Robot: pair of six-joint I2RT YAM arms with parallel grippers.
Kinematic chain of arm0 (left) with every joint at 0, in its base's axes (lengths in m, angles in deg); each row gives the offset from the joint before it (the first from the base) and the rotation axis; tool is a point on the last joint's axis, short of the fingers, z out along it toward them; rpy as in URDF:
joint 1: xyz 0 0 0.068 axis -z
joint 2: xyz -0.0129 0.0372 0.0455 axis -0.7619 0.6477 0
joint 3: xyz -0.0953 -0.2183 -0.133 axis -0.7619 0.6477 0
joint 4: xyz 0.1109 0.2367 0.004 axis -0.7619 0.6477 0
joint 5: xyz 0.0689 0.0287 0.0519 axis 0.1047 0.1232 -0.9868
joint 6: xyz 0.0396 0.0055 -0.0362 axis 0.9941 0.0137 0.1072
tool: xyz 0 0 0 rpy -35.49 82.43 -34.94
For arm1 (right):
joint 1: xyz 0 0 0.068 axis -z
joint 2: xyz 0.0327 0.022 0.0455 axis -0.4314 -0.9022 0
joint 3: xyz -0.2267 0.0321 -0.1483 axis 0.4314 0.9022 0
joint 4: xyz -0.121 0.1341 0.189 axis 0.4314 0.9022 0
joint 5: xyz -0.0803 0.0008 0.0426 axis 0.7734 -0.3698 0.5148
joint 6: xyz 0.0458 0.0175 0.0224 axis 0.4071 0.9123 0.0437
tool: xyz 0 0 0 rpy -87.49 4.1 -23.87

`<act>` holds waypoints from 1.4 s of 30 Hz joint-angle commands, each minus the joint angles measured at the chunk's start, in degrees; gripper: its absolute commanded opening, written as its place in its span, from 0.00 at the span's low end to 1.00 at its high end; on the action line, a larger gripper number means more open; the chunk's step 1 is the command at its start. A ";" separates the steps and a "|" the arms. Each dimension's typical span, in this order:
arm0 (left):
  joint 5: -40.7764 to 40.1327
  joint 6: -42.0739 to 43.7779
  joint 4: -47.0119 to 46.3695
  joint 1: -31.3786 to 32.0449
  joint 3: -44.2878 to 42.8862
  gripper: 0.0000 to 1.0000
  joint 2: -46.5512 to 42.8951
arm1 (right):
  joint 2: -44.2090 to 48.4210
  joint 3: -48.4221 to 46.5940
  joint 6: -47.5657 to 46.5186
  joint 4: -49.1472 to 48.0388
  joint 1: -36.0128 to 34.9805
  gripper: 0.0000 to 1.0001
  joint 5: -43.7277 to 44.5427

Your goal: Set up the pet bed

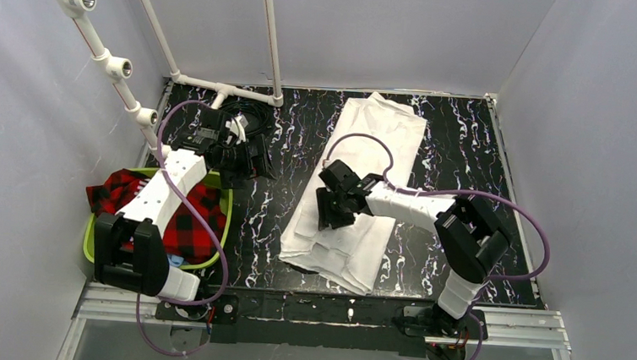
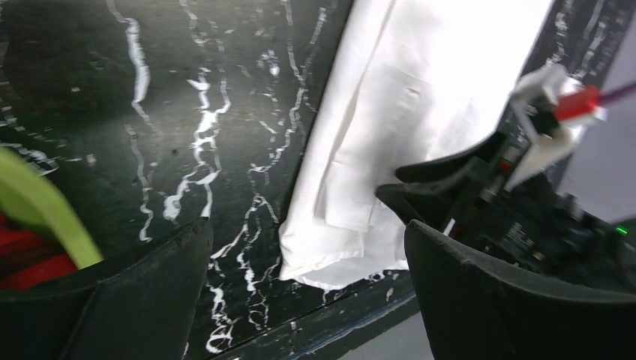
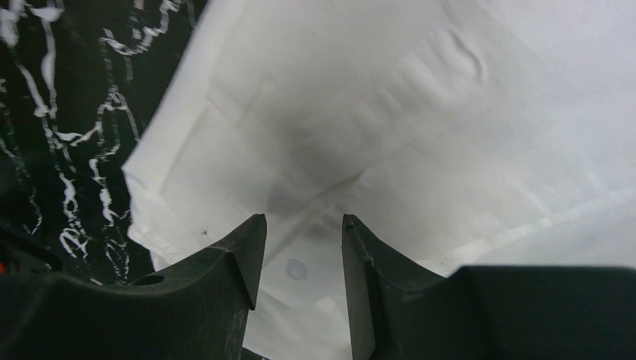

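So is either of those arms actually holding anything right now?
The left end effector is open, holding nothing. The right end effector is low over the folded white cloth; whether it pinches the fabric cannot be told.

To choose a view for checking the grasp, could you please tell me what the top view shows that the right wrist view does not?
Only the top view shows the green bed with the plaid blanket at the left, and the pipe frame behind. Only the right wrist view shows the right gripper close up, jaws apart over the creases. Both show the white cloth on the black table.
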State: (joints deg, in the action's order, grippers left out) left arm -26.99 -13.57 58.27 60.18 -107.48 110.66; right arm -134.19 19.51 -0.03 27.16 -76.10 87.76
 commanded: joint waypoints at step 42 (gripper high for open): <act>11.89 -27.38 -38.51 27.16 31.42 0.54 3.93 | 1.80 4.86 3.22 -2.69 4.75 0.50 2.23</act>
State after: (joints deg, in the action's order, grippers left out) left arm -18.75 -40.56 20.43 87.15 -77.27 115.25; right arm -130.35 26.20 2.00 24.82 -71.38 88.57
